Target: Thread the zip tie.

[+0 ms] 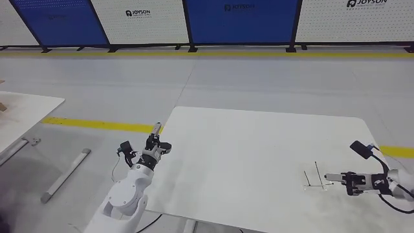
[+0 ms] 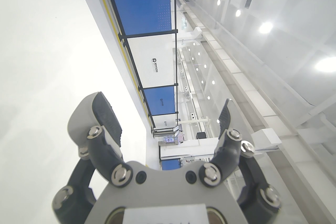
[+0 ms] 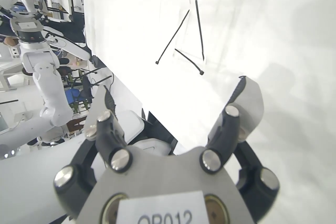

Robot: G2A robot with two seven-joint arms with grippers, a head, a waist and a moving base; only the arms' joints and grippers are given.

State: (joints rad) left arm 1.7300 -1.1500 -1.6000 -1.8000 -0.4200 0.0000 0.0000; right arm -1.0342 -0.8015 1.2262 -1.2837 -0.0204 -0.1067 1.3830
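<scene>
Three thin black zip ties lie loose on the white table (image 1: 259,155) near its right front corner. In the right wrist view the longest zip tie (image 3: 198,22) lies beside a second zip tie (image 3: 173,37) and a shorter zip tie (image 3: 189,61). In the top view the zip ties (image 1: 315,176) look like fine crossing lines. My right gripper (image 1: 331,180) hovers just to their right, open, holding nothing; its fingertips (image 3: 242,88) point at them. My left gripper (image 1: 155,131) is at the table's left edge, pointing away, open and holding nothing (image 2: 168,114).
The zip ties seem to rest on a faint clear sheet (image 3: 210,25). Beyond the table's far edge is grey floor with a yellow line (image 1: 97,124). A second white table (image 1: 26,113) stands to the left. Another white robot (image 3: 34,51) stands past the table edge.
</scene>
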